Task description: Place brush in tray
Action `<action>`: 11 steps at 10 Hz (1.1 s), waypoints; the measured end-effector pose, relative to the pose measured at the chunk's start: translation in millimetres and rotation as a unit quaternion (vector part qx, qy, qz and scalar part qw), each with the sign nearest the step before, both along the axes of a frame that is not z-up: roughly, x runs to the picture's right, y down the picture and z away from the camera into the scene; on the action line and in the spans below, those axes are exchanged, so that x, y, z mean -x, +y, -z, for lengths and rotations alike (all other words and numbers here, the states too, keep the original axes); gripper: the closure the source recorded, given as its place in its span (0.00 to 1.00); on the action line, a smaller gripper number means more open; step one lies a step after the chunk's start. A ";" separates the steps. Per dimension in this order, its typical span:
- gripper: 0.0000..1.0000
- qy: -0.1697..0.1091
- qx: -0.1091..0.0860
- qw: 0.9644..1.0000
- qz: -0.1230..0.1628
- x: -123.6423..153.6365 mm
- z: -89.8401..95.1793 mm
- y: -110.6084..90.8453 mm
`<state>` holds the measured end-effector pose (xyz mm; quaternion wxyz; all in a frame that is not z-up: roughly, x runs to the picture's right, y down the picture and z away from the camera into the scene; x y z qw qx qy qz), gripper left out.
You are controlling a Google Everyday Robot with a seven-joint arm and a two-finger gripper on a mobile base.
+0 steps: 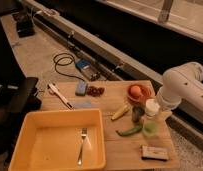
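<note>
Heads up: your gripper [154, 110] hangs part open and empty at the desk's [124, 150] 3 o'clock. The brush [60, 95] lies at 10, just beyond the tray [65, 114]. Reaching across could clip the orange bowl [129, 96], and a sloppy pinch could nudge the brush off the edge.

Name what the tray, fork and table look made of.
Tray: likely plastic, yellow, smooth, slight sheen. Fork: metal, silvery glint. Table: probably wood, pale tan, matte. Gripper hangs at the table's right edge, beside the bottle.

site: robot lab | signs: white arm [184, 89], cable [62, 62] on floor [37, 47] (wooden table [122, 147]) | end effector [153, 108]: above table's right side
</note>
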<state>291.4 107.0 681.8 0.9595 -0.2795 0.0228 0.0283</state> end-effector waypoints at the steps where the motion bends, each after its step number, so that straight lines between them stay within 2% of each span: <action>1: 0.35 0.000 0.000 1.000 0.000 0.0 0.0 0.0; 4: 0.35 -0.003 -0.004 1.000 0.000 0.0 0.4 -2.3; 6: 0.35 -0.028 -0.027 0.999 0.012 16.4 5.9 -24.2; 7: 0.35 -0.040 -0.036 0.998 0.021 29.5 11.2 -36.7; 8: 0.35 -0.061 -0.047 0.996 0.036 53.8 19.0 -52.4; 9: 0.35 -0.076 -0.053 0.995 0.046 71.8 21.6 -59.4; 11: 0.35 -0.124 -0.063 0.988 0.066 120.9 29.2 -71.2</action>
